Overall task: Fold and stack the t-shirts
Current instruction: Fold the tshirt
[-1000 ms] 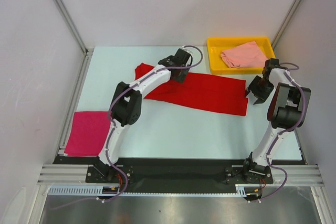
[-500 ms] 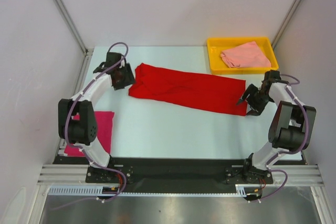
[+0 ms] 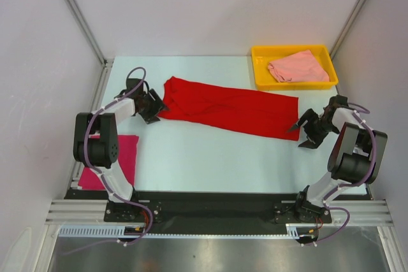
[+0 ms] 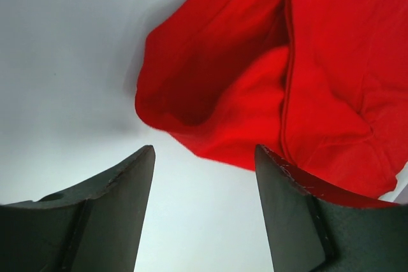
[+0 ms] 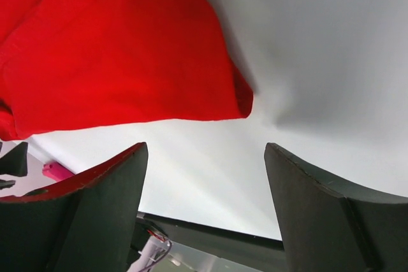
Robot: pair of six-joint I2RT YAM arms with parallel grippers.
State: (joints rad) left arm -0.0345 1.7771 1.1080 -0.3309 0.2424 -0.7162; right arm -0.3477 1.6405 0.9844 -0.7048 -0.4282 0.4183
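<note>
A bright red t-shirt [image 3: 229, 107] lies folded into a long band across the middle of the table. My left gripper [image 3: 155, 107] stands open just off its left end [image 4: 210, 113], nothing between the fingers. At the band's lower right corner [image 5: 239, 97] my right gripper [image 3: 301, 133] is open too, with only bare table between its fingers. A magenta t-shirt [image 3: 127, 154] lies folded flat at the near left, partly hidden by the left arm. The pale salmon t-shirt [image 3: 296, 67] lies crumpled in the yellow tray [image 3: 260, 76].
The yellow tray sits at the back right corner. Grey walls and aluminium rails close in the table's left and right sides. The black base bar [image 3: 217, 202] runs along the near edge.
The left arm swung from over the red shirt's top edge out to its left end. The right gripper moved down to the lower right corner and opened wider. The red band lies much as before.
</note>
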